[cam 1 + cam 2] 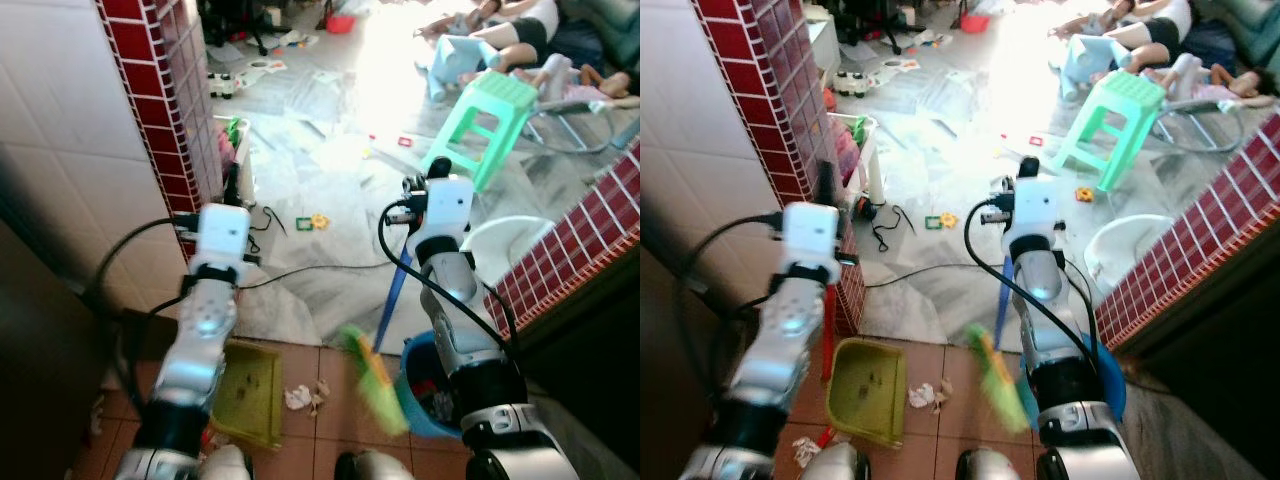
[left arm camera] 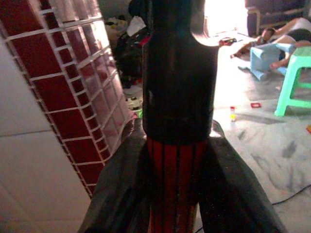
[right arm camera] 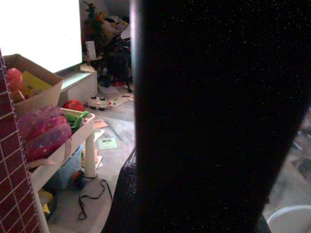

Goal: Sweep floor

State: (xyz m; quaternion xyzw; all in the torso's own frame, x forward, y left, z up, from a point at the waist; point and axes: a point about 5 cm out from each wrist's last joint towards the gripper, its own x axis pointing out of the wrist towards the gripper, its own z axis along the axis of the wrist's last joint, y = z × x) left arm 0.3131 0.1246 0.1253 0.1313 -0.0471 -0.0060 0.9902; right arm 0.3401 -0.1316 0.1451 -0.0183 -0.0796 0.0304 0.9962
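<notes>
My left gripper [image 1: 232,185] is shut on the dustpan's upright handle, red with a black cap [image 2: 177,160], which stands between its fingers [image 2: 121,194]. The yellow-green dustpan [image 1: 247,392] rests on the brown tiles beside the red-tiled pillar. My right gripper [image 1: 437,168] is raised in the middle and shut on the broom's blue handle [image 1: 393,298]. The handle slants down to blurred green bristles [image 1: 375,385] over the tiles. A crumpled scrap of white paper [image 1: 304,396] lies between dustpan and bristles. The right wrist view is mostly blocked by a dark shape.
The red-tiled pillar [image 1: 165,100] is close on the left, and a low red-tiled wall [image 1: 570,260] on the right. A blue bucket [image 1: 428,395] sits by my right side, with a white basin [image 1: 505,240] beyond. A black cable [image 1: 300,268], toys, a green stool [image 1: 490,115] and people lying down [image 1: 520,35] are ahead.
</notes>
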